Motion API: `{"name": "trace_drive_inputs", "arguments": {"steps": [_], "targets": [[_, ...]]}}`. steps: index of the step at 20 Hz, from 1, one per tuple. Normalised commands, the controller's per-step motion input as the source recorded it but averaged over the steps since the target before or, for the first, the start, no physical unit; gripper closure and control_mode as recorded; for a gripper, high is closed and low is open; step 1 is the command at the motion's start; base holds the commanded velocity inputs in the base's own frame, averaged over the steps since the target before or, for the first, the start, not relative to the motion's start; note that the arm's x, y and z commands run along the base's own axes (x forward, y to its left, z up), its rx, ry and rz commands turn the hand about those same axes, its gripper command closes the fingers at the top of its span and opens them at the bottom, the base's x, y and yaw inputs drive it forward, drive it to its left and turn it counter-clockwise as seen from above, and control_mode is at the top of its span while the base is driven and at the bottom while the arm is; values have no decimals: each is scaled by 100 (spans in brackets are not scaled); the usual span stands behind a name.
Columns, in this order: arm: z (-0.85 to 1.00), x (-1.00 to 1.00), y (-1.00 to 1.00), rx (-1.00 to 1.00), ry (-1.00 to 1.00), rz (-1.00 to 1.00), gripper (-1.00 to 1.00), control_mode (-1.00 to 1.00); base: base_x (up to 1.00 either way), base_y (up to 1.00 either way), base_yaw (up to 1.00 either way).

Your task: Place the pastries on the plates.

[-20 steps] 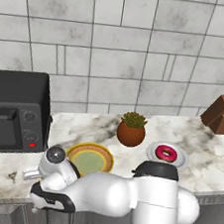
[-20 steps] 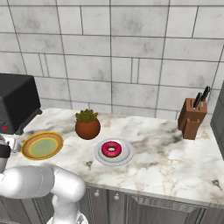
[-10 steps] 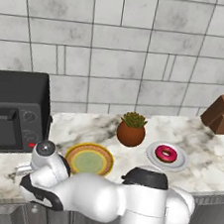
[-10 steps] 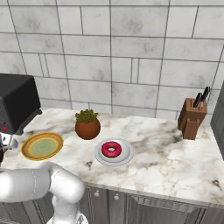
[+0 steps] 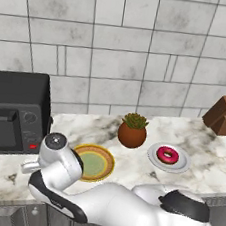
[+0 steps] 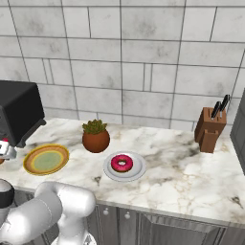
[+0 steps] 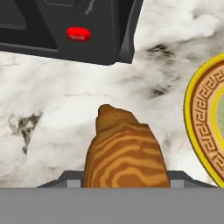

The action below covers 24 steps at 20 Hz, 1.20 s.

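Observation:
The golden-brown croissant (image 7: pixel 124 153) is held up off the marble counter just in front of the microwave, and my gripper (image 7: pixel 126 179) is shut on it, one dark fingertip (image 7: pixel 70 178) showing on each side. Right of it in the hand view is the yellow-rimmed plate (image 7: pixel 201 122), bare; the same plate (image 5: pixel 109 167) (image 6: pixel 28 165) sits left of the plant in both base views. The pink-frosted donut (image 5: pixel 168 155) (image 6: pixel 122 163) rests on the white plate (image 5: pixel 151 159) (image 6: pixel 138 173). My arm bends low over the counter's front left and hides the hand in the left base view.
A black microwave (image 5: pixel 8 116) (image 6: pixel 16 112) (image 7: pixel 78 26) stands at the left, close behind the croissant. A brown pot with a green plant (image 5: pixel 132 132) (image 6: pixel 95 139) sits between the plates. A knife block (image 5: pixel 224 115) (image 6: pixel 209 129) stands at the far right.
The jaws have closed from wide open onto the croissant. The hand has risen and moved back to the right. Plates, donut and plant have not moved.

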Motion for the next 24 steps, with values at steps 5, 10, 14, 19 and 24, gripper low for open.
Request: {"name": "trace_drive_inputs", "arguments": {"steps": [5,10,14,19,24], "targets": [[38,-6,-65,0,0,-5,100,-100,0,0,0],[1,0,-66,0,0,-7,100,-100,0,0,0],[0,13,-71,0,0,-9,100,-100,0,0,0],[0,30,-55,0,0,-9,100,-100,0,0,0],[0,40,-29,0,0,-8,100,-100,0,0,0]]}}
